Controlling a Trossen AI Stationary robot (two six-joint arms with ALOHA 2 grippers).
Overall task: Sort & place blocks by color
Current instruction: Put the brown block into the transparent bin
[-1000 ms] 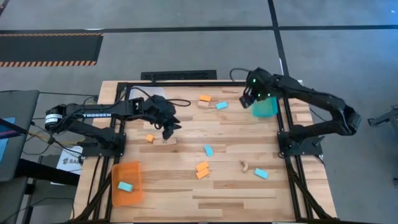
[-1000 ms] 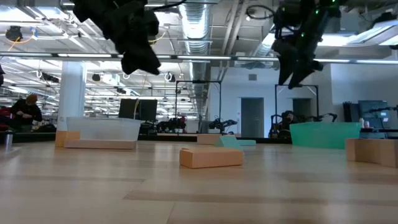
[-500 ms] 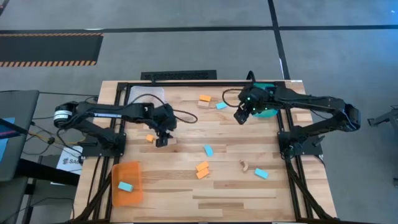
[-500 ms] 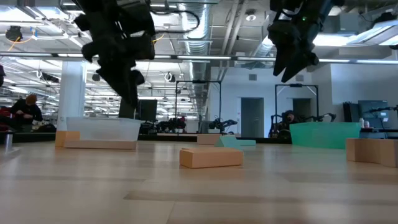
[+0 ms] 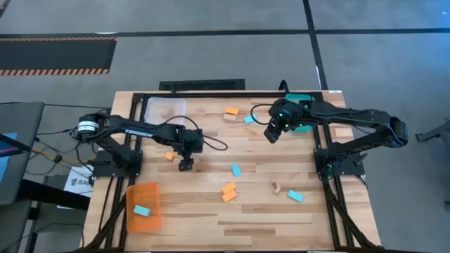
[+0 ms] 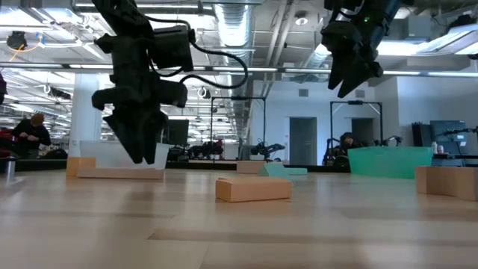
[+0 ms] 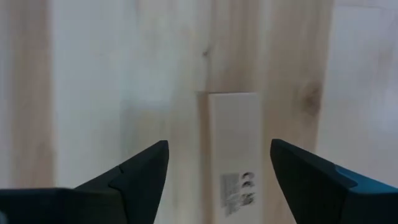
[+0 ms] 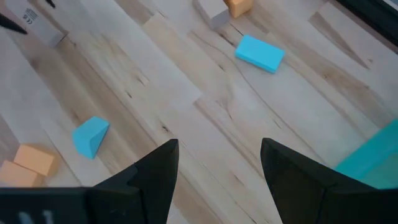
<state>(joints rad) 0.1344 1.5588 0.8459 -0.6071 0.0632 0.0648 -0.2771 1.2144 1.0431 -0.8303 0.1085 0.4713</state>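
Observation:
My left gripper point(image 7: 217, 168) is open and points down, its fingers on either side of a flat tan block with a printed label point(image 7: 233, 149), without touching it. In the low view the left gripper point(image 6: 138, 153) hangs just above that block point(image 6: 119, 173). My right gripper point(image 5: 271, 135) is open, up in the air left of the teal tray point(image 5: 304, 121). A light blue block point(image 8: 259, 52) and a blue wedge point(image 8: 91, 135) lie flat on the table below it. More orange blocks point(image 5: 228, 191), light blue ones point(image 5: 294, 196) and a small tan piece point(image 5: 277, 186) are scattered about.
An orange tray point(image 5: 149, 219) at the near left holds one light blue block point(image 5: 142, 210). A clear tray point(image 5: 166, 109) sits at the far left. A small orange block point(image 5: 169, 156) lies just left of my left gripper. Bare wood stretches along the near edge.
My left gripper has reached out a little toward the near edge, tipped to point straight down and come down to just over the tan block. My right gripper has swung from the teal tray's left edge toward the table's near edge and then stayed still.

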